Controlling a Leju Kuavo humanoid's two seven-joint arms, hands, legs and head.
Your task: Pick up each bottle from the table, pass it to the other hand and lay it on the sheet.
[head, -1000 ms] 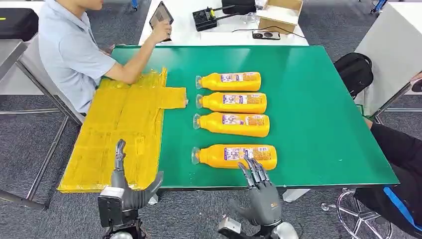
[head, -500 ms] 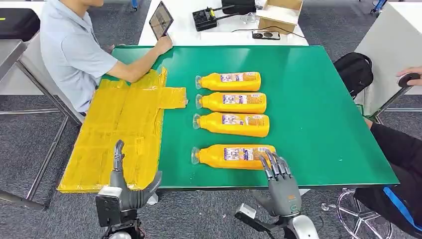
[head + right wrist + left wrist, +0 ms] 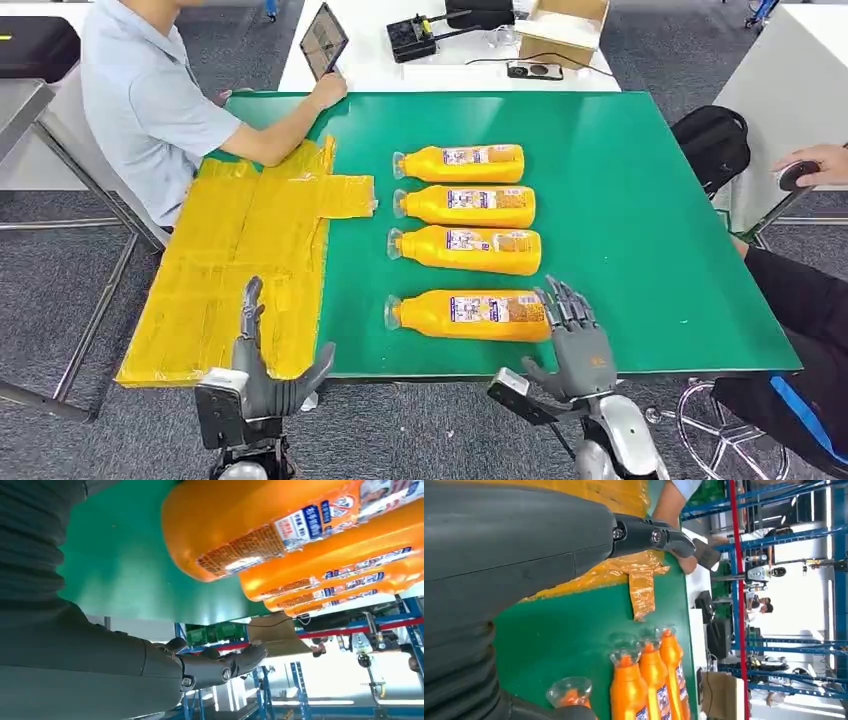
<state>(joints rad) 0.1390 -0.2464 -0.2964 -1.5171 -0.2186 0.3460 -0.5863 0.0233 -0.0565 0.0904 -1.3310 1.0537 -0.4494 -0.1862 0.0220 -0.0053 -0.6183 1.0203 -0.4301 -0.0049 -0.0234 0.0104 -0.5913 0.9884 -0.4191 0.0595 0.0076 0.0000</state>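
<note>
Item: nearest bottle [image 3: 470,315] lying on the tabletop [image 3: 640,250], my right hand [image 3: 577,340] at its 3 o'clock, fingers [image 3: 565,302] spread and seemingly empty; left hand [image 3: 262,385] open; I'd wrap the body squarely before lifting.

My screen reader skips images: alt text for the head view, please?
Four orange bottles lie in a column on a green table; the robot's open right hand is beside the nearest bottle, and a yellow sheet lies left.
</note>
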